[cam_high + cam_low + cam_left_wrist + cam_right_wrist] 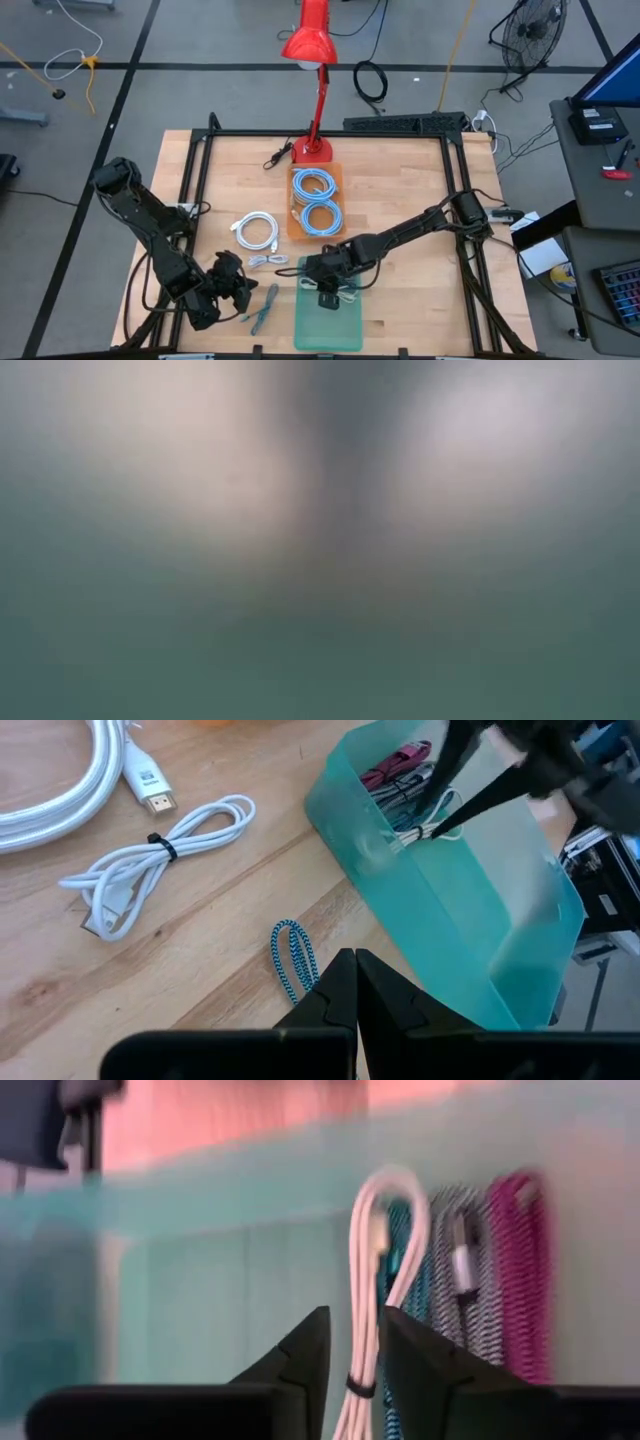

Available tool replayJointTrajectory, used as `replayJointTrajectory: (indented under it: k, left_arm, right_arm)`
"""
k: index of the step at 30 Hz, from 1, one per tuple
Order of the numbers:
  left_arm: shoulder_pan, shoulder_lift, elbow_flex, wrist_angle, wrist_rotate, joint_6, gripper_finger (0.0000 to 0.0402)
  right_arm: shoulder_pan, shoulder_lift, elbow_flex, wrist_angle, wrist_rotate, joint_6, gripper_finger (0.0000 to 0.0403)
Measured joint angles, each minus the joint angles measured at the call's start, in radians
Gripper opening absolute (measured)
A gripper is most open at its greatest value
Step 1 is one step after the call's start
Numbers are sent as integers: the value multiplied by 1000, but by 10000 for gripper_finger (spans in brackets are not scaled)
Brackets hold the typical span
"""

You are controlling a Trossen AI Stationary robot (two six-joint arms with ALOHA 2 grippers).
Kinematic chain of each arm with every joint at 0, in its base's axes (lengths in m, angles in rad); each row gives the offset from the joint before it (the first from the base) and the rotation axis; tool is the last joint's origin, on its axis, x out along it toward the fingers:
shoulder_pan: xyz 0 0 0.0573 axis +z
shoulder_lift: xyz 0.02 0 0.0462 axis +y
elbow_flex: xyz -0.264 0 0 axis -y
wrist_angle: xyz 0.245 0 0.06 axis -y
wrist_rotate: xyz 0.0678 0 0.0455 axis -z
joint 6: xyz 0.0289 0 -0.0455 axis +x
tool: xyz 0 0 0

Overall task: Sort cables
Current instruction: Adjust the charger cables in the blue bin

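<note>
The wooden tabletop (400, 200) carries a red lamp (312, 60) at its far edge, with an orange tray (296, 225) in front of it holding two light-blue coils (317, 200). A clear green bin (330, 320) sits at the near edge; the right end effector (352, 1342) reaches into it, its fingers slightly parted around a white bundle (368, 1280), beside grey and pink bundles (490, 1270). The left end effector (355, 982) is clenched and empty, just beside a short blue-and-white cable (290, 955). A white coil (256, 230) and a small white bundle (150, 870) lie nearby. No writing is readable. The low view is blocked.
</note>
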Motion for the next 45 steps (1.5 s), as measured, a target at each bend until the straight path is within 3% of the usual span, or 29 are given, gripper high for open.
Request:
replayJointTrajectory:
  k: [7,9,18,32,45]
  left_arm:
    - [0,0,0,-2,-1,0,1]
    - [0,0,0,-1,0,0,1]
    - [0,0,0,-3,0,-1,1]
    - [0,0,0,2,1,-6,1]
    - [0,0,0,3,17,-20,1]
  right_arm:
    - [-19,-39,2,-85,179,25,28]
    - [-24,-39,1,-150,184,30,9]
    - [-37,-28,2,-247,283,6,2]
    - [-136,31,4,-169,258,-83,0]
    - [-154,61,7,-50,213,-98,0]
